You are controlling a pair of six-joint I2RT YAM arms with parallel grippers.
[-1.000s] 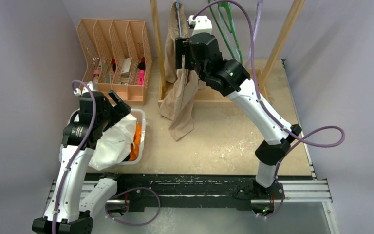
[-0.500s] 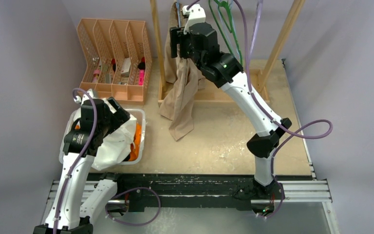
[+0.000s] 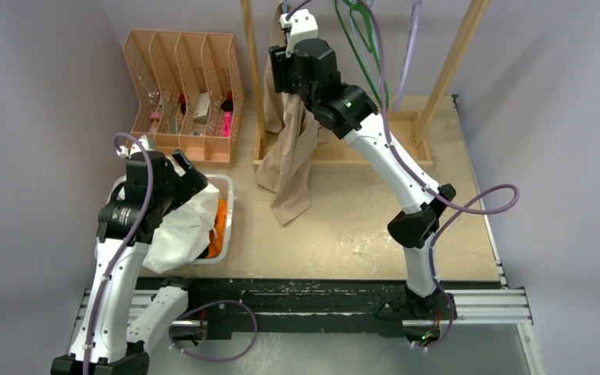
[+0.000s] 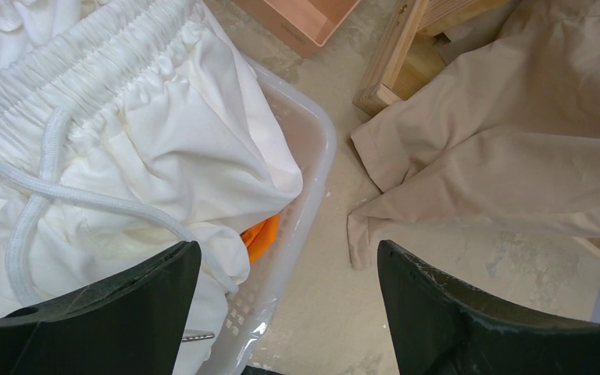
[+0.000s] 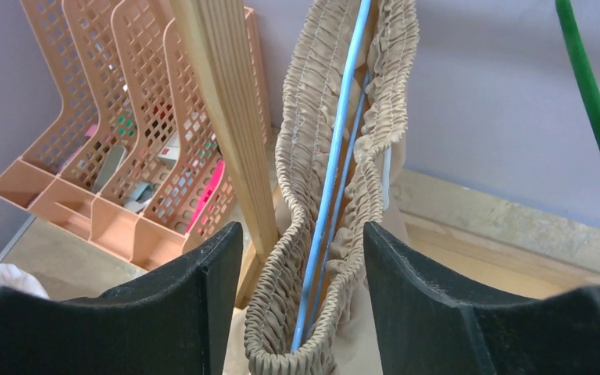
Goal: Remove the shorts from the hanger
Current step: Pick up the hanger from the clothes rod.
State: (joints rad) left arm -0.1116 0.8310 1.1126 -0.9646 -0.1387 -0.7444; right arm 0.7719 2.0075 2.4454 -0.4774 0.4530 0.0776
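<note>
The beige shorts [image 3: 289, 152] hang from a blue hanger [image 5: 330, 187] on the wooden rack, one leg trailing onto the table. My right gripper [image 3: 280, 76] is closing, up at the hanger. In the right wrist view [image 5: 297, 305] its jaws stand either side of the gathered beige waistband [image 5: 297, 195], not touching it. My left gripper [image 3: 189, 173] is open and empty over the clear bin [image 3: 227, 205]. It also shows in the left wrist view [image 4: 289, 312]. The white shorts [image 4: 125, 133] lie in the bin over the orange shorts [image 4: 259, 237]. The black shorts are hidden.
An orange slotted file organiser [image 3: 183, 86] with small items stands at the back left. The wooden rack's posts [image 5: 223, 117] and base [image 3: 344, 152] frame the hanging shorts. Green [image 5: 594, 101] and purple hangers hang to the right of the blue one.
My right arm has stretched toward the back and slightly to the left, bringing its closing gripper to the hanging beige shorts. My left arm has barely shifted over the bin.
</note>
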